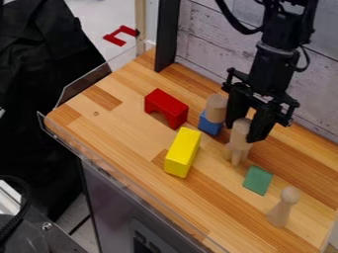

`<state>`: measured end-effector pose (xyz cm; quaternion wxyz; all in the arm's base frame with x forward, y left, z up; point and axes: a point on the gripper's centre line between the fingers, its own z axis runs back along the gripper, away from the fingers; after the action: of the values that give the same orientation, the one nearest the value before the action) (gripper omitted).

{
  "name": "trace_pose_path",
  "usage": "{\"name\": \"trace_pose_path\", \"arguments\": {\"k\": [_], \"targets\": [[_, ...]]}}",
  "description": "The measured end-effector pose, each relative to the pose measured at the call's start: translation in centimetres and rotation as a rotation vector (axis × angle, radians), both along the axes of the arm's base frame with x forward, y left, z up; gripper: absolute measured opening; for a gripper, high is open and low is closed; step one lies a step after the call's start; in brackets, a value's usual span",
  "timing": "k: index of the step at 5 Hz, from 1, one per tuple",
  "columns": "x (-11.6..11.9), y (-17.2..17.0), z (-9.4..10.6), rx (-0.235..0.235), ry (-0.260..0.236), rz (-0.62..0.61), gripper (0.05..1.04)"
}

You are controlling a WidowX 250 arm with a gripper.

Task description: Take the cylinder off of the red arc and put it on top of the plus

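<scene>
Gripper (243, 132) is hanging over the right half of the counter (125, 126), its fingers parted only by the width of the pale wooden cylinder (240, 130) and, it seems, closing on its sides. That cylinder is standing between the fingertips, long axis near upright, its lower end sitting directly over the small wooden piece (235, 153) that I am taking for the plus. The coming move is turning on that stacking: whether the cylinder is bearing fully on the piece or hanging a little above I cannot tell. If it is resting there, the next move is calling for an even release and a straight lift; a sideways brush would be risking a topple.

Just beside, a second cylinder (216, 108) is standing on the blue block (210, 123). Farther out, the red arc (166, 107) is bearing nothing on top, and the yellow block (183, 152) is lying nearer the camera. Counting up, the counter is carrying two cylinders, one likely plus, one red arc, one blue block, one yellow block, one green piece (257, 180) and one round-headed peg (284, 207).
</scene>
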<state>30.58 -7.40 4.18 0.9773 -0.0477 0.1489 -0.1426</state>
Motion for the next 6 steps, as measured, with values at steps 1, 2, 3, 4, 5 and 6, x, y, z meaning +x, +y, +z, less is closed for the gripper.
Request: {"name": "trace_pose_path", "arguments": {"k": [1,2,3,4,5,6], "targets": [[0.1,0.1,-0.3,-0.006,-0.003,0.002,0.518],[0.0,0.4,-1.0,-0.007,0.018,0.008,0.569],[0.0,0.4,-0.9,-0.019,0.025,0.008,0.873],[0.2,0.7,-0.9,-0.008,0.017,0.018,1.009],[0.2,0.8,-0.9,0.001,0.015,0.023,1.001],[0.8,0.9,0.5,0.0,-0.017,0.011,1.0]]}}
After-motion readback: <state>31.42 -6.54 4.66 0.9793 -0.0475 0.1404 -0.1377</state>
